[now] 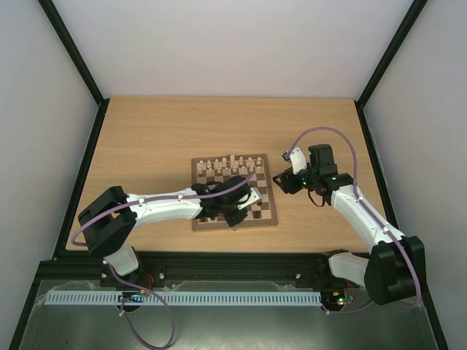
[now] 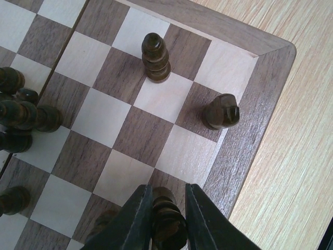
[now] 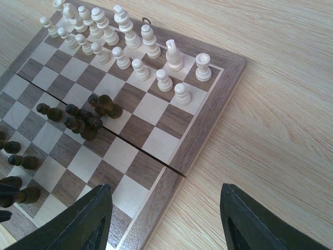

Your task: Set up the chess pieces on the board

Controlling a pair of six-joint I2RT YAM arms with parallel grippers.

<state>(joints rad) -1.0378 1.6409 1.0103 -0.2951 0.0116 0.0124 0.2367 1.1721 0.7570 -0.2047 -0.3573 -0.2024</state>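
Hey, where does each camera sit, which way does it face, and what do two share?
Top external: above and behind the bases, looking down on the board; left arm and right arm show whole.
Left wrist: close over a board corner, looking down; the left gripper clasps a dark piece.
Right wrist: off the board's side, looking across it; the open right gripper frames the bottom.
Shared: top external and right wrist both show the cream pieces in rows.

One board. Sixteen cream pieces, in two rows of eight. The dark pieces are partly bunched together and partly hidden, so no sure count; at least ten show. Two arms. One tabletop.
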